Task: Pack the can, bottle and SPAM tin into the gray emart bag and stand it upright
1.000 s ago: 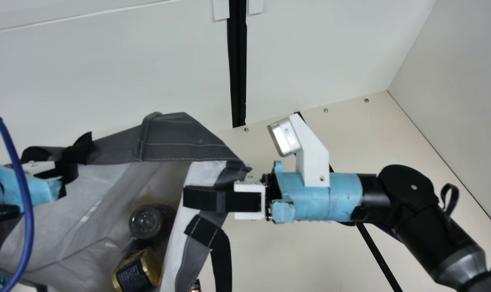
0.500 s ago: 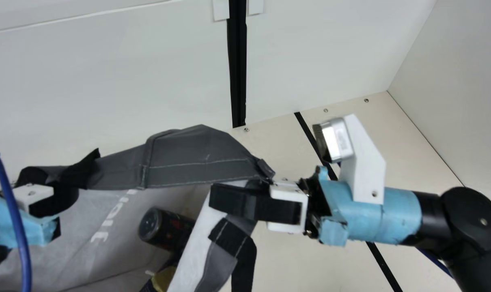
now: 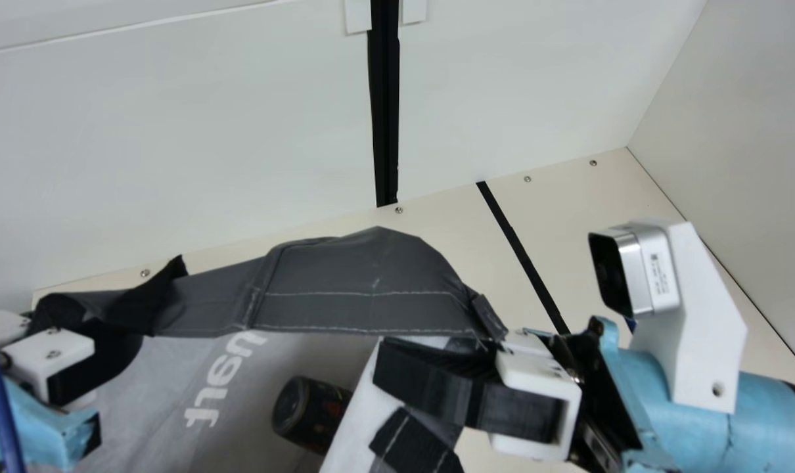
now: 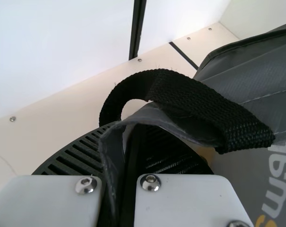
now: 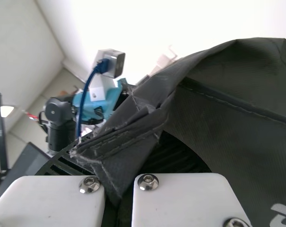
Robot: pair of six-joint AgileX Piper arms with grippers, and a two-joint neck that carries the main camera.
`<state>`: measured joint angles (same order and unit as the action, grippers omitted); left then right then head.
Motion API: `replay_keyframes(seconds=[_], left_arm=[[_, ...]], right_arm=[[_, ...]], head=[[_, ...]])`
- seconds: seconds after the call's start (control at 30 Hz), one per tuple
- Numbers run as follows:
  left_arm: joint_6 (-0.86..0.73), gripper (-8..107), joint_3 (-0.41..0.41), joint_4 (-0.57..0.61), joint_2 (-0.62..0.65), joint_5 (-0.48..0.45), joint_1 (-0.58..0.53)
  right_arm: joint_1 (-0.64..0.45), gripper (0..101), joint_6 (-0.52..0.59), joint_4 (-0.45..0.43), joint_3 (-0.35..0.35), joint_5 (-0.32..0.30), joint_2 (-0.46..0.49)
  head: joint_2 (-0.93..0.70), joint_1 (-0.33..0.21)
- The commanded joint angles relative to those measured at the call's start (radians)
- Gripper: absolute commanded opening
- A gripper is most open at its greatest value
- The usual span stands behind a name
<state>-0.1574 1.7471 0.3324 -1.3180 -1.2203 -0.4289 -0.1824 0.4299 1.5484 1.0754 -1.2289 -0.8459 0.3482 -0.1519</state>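
White walls [image 3: 207, 118] are met by the cream table [image 3: 601, 197], which is crossed by a black strip [image 3: 519, 243] and dotted with screws [image 3: 527, 179] toward its far edge. Over that surface the gray emart bag [image 3: 364, 302] is held up, its dark top band drawn out between the two arms. From this, the standing-up step is judged to be in hand, with the rim being used to set the bag straight. At one end a rim corner is pinched by the left gripper [image 4: 128, 139], close beside a black handle [image 4: 185, 94]; at the other, a folded corner is clamped between the fingers of the right gripper [image 5: 128, 149]. Within the bag a dark cylinder [image 3: 312, 414] is seen lying at a slant; whether it is the can or the bottle cannot be told, nor whether all three goods are packed. Next, both corners need to be kept level and the base set flat before either is freed; if one is let go too soon, the soft wall could be folded in or the bag tipped.
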Motion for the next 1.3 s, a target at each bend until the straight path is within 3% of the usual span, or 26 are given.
replay_keyframes(seconds=[0.0,0.27,0.47,0.8,1.27], left_arm=[[0.006,-8,-0.008,0.006,0.005,0.0,-0.01],[0.023,-8,-0.052,0.04,0.0,0.0,-0.034],[-0.002,-8,-0.056,0.092,-0.043,0.0,-0.017],[-0.071,-8,0.068,0.188,-0.194,0.0,0.045],[-0.115,-8,0.325,0.239,-0.467,0.0,0.064]], right_arm=[[-0.002,0,-0.067,-0.08,0.015,0.009,0.009],[0.016,0,-0.2,-0.337,0.044,0.009,0.034],[0.028,0,-0.17,-0.454,0.01,0.009,0.025],[-0.052,0,0.114,-0.418,-0.048,0.009,-0.076],[-0.096,0,0.453,-0.389,0.016,0.009,-0.303]], head=[[0.001,-0.023],[0.001,-0.023],[0.001,-0.023],[0.001,-0.023],[0.001,-0.023]])
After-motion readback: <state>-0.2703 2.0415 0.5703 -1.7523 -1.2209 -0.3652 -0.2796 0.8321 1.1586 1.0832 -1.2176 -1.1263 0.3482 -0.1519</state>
